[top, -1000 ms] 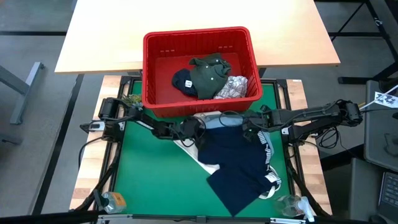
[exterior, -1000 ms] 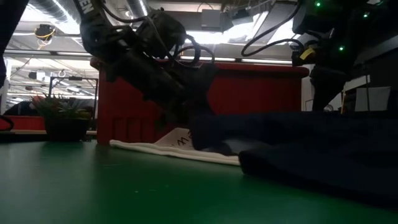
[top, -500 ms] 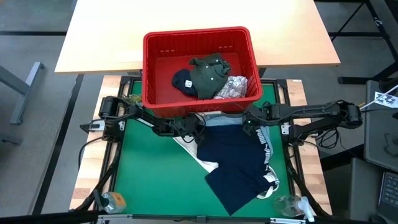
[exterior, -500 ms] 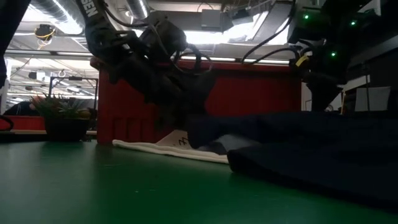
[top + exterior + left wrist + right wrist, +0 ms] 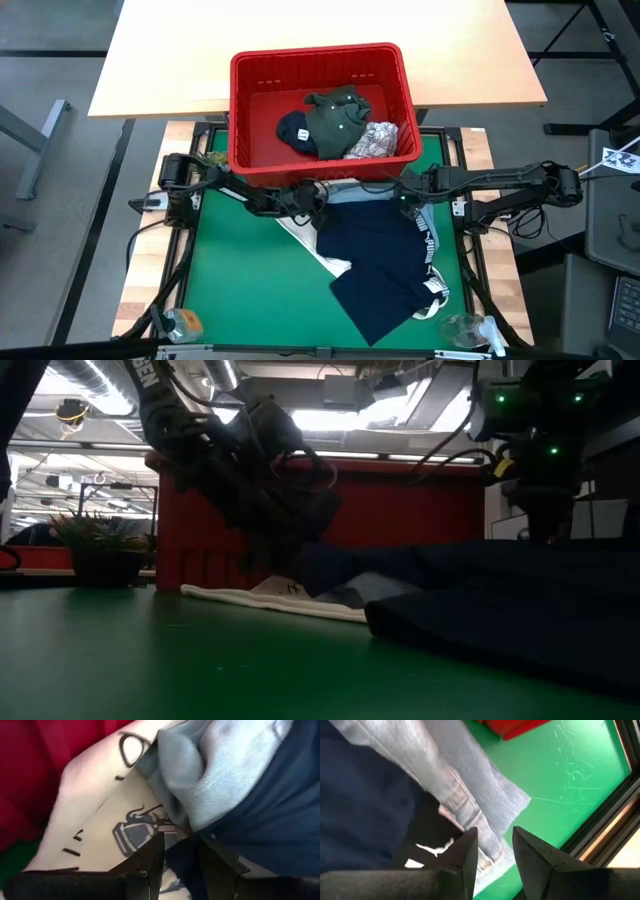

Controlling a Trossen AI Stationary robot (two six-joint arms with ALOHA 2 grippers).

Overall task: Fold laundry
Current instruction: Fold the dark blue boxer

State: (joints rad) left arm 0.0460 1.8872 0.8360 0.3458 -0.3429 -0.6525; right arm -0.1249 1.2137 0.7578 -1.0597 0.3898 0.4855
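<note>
So from the high view, both arms are reaching in low across the green table [image 5: 240, 270] toward its far edge, right in front of the red basket [image 5: 320, 110]. The left gripper [image 5: 312, 200] and right gripper [image 5: 403, 197] are sitting at the top corners of the navy garment [image 5: 385, 265], which is sprawling toward the near right corner. An olive garment [image 5: 335, 118] is lying in the basket.

Low view is mostly showing the left arm hunched down over the pile, with a white tote bag [image 5: 285, 600] poking out flat underneath.

Left wrist view is giving what the others aren't: the fingers [image 5: 150, 865] are standing narrowly apart, empty, at the edge of the navy fabric beside light blue denim [image 5: 200, 775] on the printed tote.

Right wrist view: narrow gap too, fingers [image 5: 467, 857] straddling the denim hem; can't tell if it's actually gripped.
</note>
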